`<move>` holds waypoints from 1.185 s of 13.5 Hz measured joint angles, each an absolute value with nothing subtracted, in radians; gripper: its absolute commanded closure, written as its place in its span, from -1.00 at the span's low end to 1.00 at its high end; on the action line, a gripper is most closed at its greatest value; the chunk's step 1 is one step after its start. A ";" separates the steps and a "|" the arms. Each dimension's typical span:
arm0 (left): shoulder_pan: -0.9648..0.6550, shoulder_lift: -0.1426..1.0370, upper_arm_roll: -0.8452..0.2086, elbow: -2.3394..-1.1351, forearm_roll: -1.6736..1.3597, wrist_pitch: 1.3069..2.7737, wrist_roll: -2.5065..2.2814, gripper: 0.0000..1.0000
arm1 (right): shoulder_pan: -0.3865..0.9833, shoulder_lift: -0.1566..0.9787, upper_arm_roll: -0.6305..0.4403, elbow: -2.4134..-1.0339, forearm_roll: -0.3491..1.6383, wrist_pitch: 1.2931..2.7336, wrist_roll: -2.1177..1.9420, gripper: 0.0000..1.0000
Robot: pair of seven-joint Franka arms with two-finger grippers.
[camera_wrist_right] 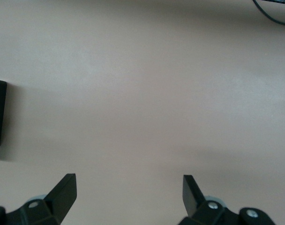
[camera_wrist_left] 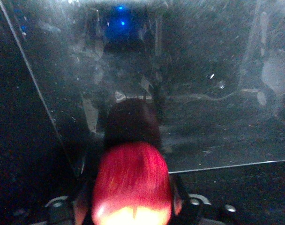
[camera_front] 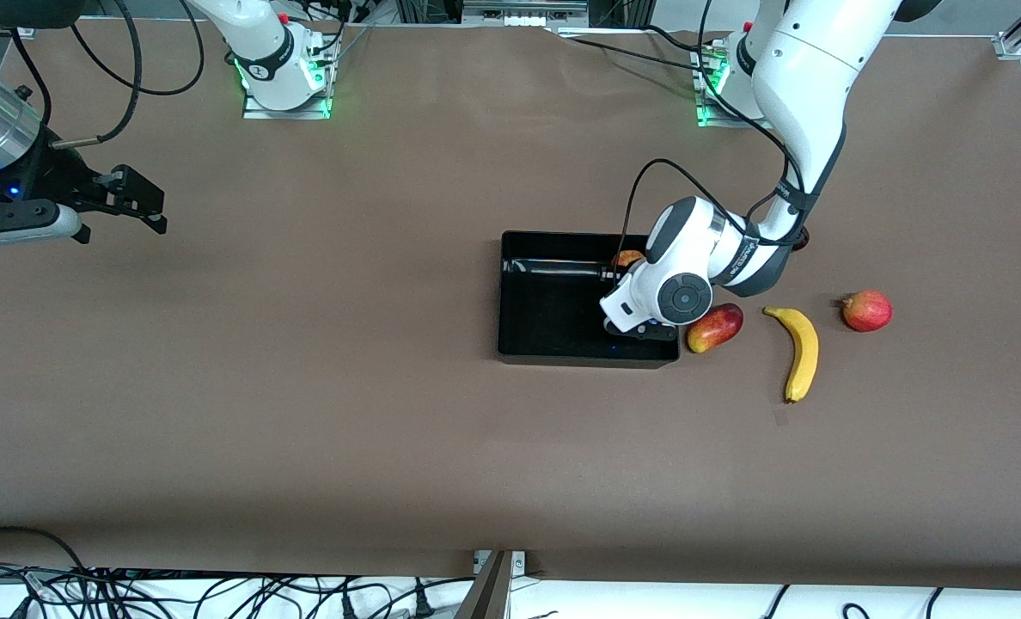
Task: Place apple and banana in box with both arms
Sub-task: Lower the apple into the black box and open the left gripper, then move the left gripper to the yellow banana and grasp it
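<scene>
The right gripper's jaws stand wide apart and hold nothing; that arm waits over bare counter, well away from the box toward the right arm's end. The left gripper's jaws are opening around the apple, low inside the box just above its glossy floor.

The mango-like fruit lies just beside the box's wall at the left arm's end, the banana a little past it, and the pinkish-red fruit past that.

If the jaws part fully while the apple hangs off the floor, it could roll and knock the wall.

From the front, the wrist hides the left jaws and most of the apple, and the box floor looks plain black.
</scene>
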State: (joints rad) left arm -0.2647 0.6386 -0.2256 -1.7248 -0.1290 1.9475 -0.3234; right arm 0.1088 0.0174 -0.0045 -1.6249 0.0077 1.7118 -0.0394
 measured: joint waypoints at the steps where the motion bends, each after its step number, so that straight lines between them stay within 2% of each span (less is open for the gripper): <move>1: -0.265 0.633 -0.226 -1.714 -0.129 1.946 -0.326 -1.00 | 0.107 0.020 -0.004 -1.625 0.008 1.712 -0.039 -1.00; 3: -0.262 0.599 -0.221 -1.678 -0.129 1.902 -0.331 -1.00 | 0.107 0.024 -0.004 -1.625 0.003 1.712 -0.039 -1.00; 5: -0.244 0.539 -0.193 -1.585 -0.111 1.733 -0.333 -1.00 | 0.106 0.026 -0.005 -1.625 -0.005 1.713 -0.040 -1.00; 7: -0.186 0.494 -0.176 -1.483 0.031 1.553 -0.322 -1.00 | 0.105 0.026 -0.005 -1.624 -0.026 1.713 -0.040 -1.00; 9: -0.124 0.489 -0.173 -1.460 0.182 1.506 -0.234 -1.00 | 0.105 0.026 -0.004 -1.624 -0.034 1.713 -0.040 -1.00; 11: -0.062 0.538 -0.169 -1.464 0.259 1.543 -0.103 -1.00 | 0.105 0.027 -0.004 -1.624 -0.035 1.712 -0.040 -1.00; 16: 0.110 0.705 -0.169 -1.504 0.267 1.843 0.192 -1.00 | 0.105 0.027 -0.004 -1.623 -0.036 1.713 -0.041 -1.00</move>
State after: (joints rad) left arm 0.1097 0.7052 -0.1686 -1.5044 0.2672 1.8434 0.1919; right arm 0.1055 0.0273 -0.0042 -1.6233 -0.0356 1.7128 -0.0410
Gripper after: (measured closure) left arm 0.000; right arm 0.000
